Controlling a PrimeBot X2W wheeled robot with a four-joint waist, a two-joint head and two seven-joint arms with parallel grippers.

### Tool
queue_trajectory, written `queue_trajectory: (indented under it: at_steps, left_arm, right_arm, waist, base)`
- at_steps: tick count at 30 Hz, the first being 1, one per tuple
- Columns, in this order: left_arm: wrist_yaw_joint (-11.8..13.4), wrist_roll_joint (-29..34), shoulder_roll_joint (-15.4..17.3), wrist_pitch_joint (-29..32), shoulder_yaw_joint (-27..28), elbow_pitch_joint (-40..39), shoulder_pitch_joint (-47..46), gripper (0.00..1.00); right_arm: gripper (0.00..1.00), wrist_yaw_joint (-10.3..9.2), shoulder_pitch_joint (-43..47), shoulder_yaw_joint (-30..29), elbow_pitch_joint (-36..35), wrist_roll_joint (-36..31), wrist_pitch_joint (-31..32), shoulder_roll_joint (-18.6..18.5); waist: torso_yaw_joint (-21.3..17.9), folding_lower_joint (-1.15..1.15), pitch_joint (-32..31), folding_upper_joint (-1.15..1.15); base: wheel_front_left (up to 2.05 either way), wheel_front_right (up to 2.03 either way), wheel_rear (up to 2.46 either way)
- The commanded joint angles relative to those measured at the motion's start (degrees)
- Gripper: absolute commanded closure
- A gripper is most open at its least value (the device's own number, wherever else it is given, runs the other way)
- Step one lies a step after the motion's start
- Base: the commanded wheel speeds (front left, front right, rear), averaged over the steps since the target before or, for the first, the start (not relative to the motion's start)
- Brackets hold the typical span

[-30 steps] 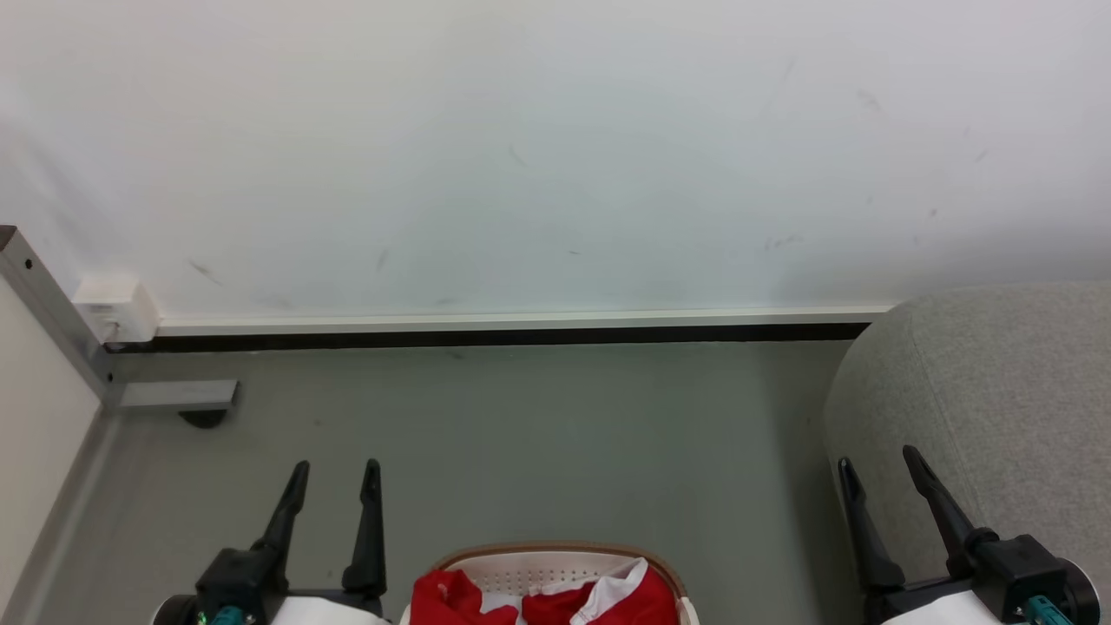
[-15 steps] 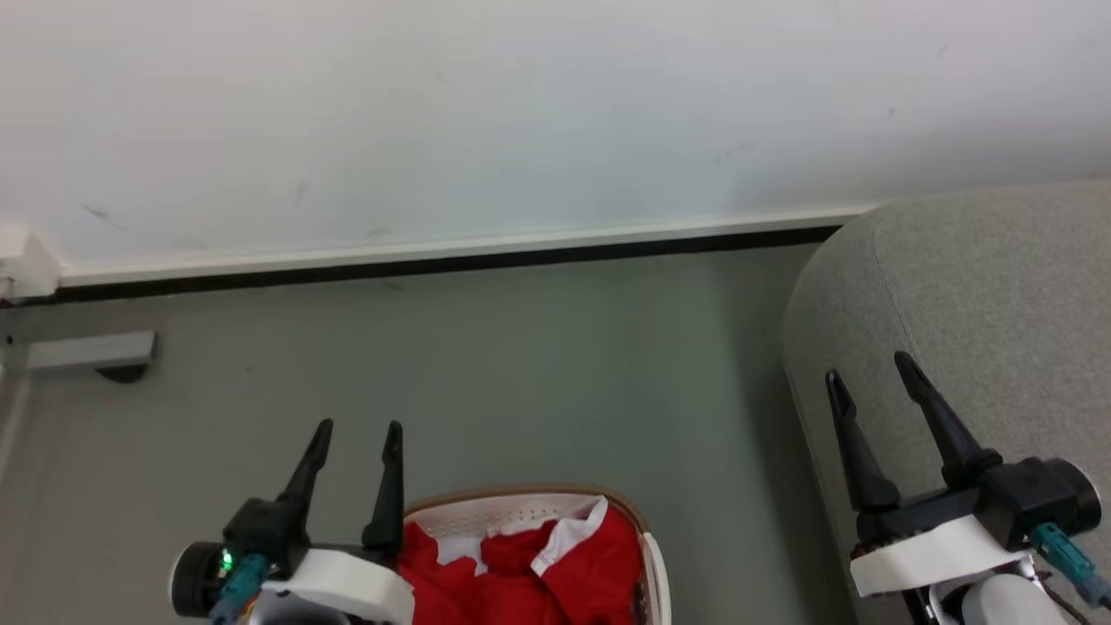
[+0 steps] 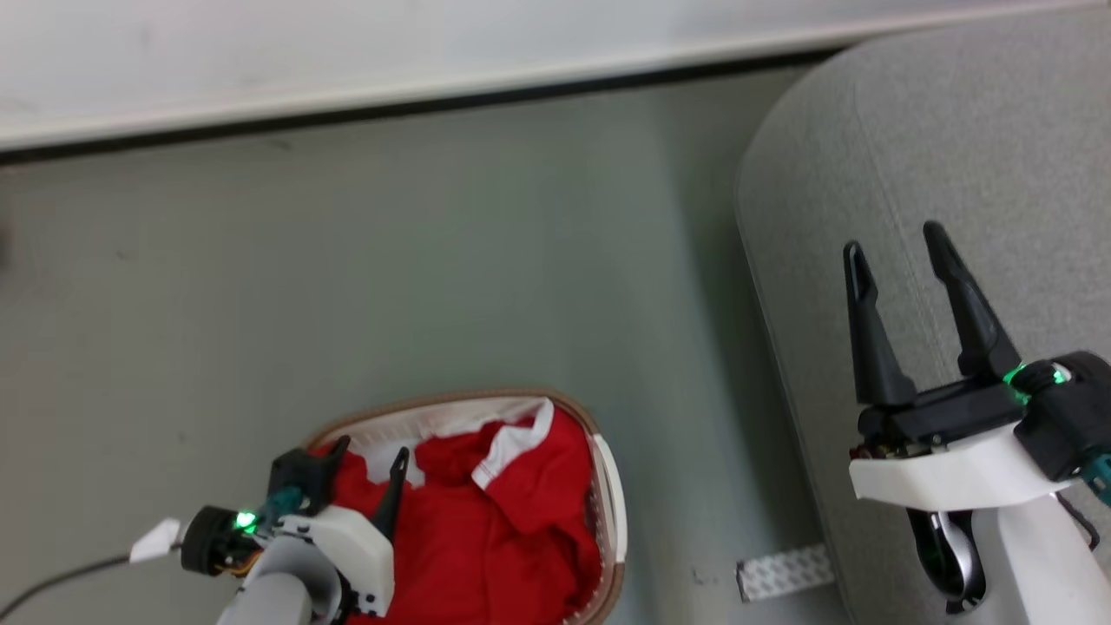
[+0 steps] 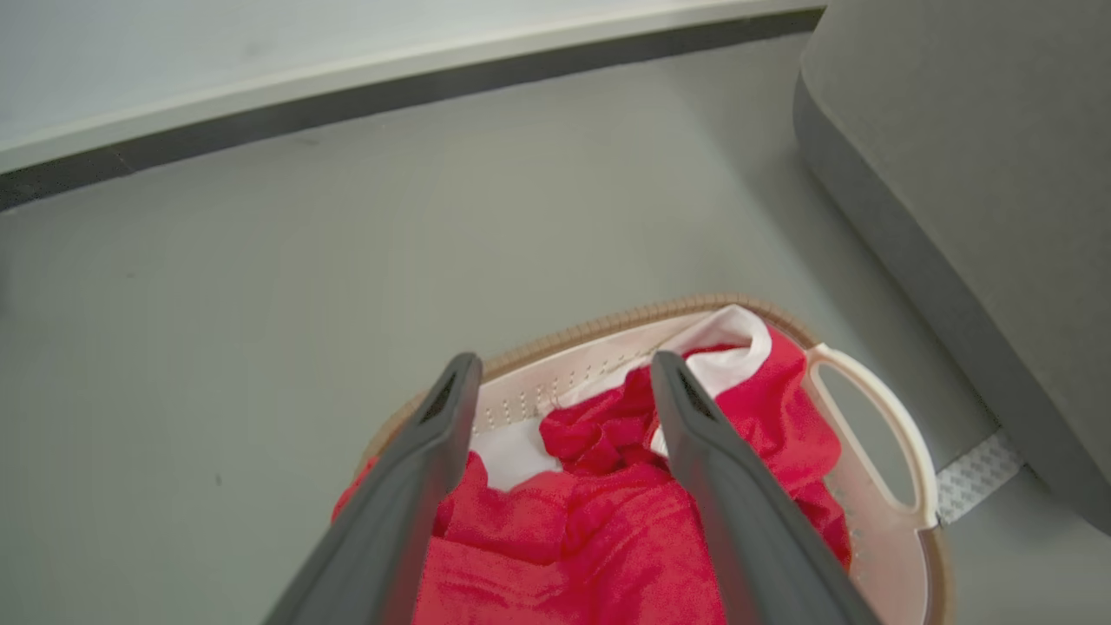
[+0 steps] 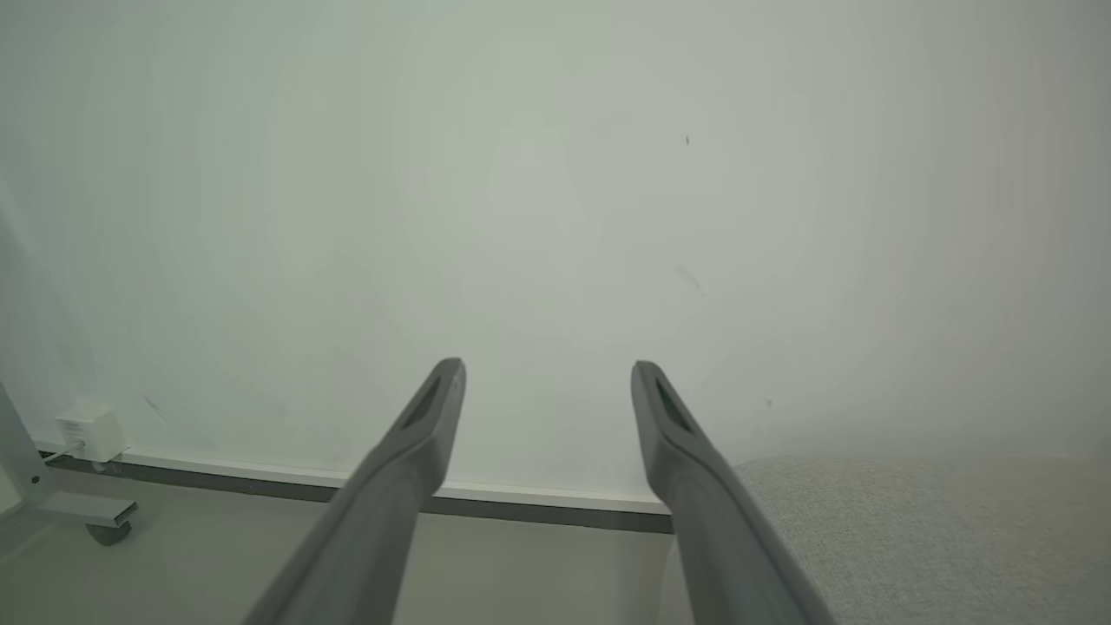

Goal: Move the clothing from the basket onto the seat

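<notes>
The red clothing (image 3: 495, 521) with its white collar lies heaped in the cream basket (image 3: 608, 486), whose tan rim shows on the floor at the lower middle. My left gripper (image 3: 371, 451) hangs open just above the garment's left side, nothing between its fingers. In the left wrist view the clothing (image 4: 608, 521) sits between and below the open left gripper (image 4: 560, 369), inside the basket (image 4: 877, 486). My right gripper (image 3: 896, 239) stands open over the grey seat (image 3: 955, 130), empty. In the right wrist view the right gripper (image 5: 547, 373) points at the wall, with the seat (image 5: 911, 529) low right.
A white wall with a dark skirting strip (image 3: 347, 108) runs along the back. A small patterned pale strip (image 3: 781, 573) lies on the floor by the seat's base. A white box and a wheeled leg (image 5: 82, 434) stand at the wall's left.
The head camera has tilted down, so more of the basket and seat shows. My left gripper has dropped to the garment in the basket. My right gripper has shifted over the seat.
</notes>
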Motion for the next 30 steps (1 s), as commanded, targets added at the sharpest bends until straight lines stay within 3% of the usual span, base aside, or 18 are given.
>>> queue_trajectory:
  at_steps: [1,14,27,28,29,30]
  left_arm:
    - [-0.26,0.88,0.89,0.56,-0.68,2.19,-2.31,0.0]
    - [-1.51,-0.74,2.4,11.08,-11.32,21.85,-15.21,0.0]
    - [-1.55,-6.28,4.25,19.31,-21.35,26.57,-18.42,0.0]
    - [-1.56,-6.72,4.28,19.32,-21.76,26.63,-18.52,0.55]
    - [-1.55,-7.34,4.22,18.84,-21.96,26.6,-18.74,1.0]
    - [-1.55,-8.0,4.08,18.59,-22.2,26.6,-18.85,1.0]
  right_arm:
    - [0.0,-0.1,-1.49,-0.33,-0.53,0.32,0.03,-0.1]
    - [0.0,-0.1,-7.68,-1.21,-3.69,3.04,0.03,1.13]
    - [0.0,-0.1,-9.6,-1.02,-3.73,6.24,0.03,1.19]
    - [0.0,-0.1,-9.65,-0.99,-3.6,6.25,0.03,1.19]
    - [0.0,-0.1,-9.64,-1.05,-3.48,6.29,0.03,1.19]
    - [0.0,-0.1,-9.57,-1.13,-3.33,6.3,0.03,1.18]
  waist:
    - [-2.56,-0.01,5.41,0.0]
    - [-7.9,-0.01,19.44,0.0]
    - [-10.09,-0.01,24.71,0.0]
    - [-10.08,-0.01,24.78,0.0]
    - [-9.99,-0.01,24.74,0.0]
    - [-9.85,-0.01,24.56,0.0]
  base:
    - [0.0,0.0,0.0]
    - [0.0,0.0,0.0]
    - [0.0,0.0,0.0]
    - [0.0,0.0,0.0]
    - [0.0,0.0,0.0]
    - [0.0,0.0,0.0]
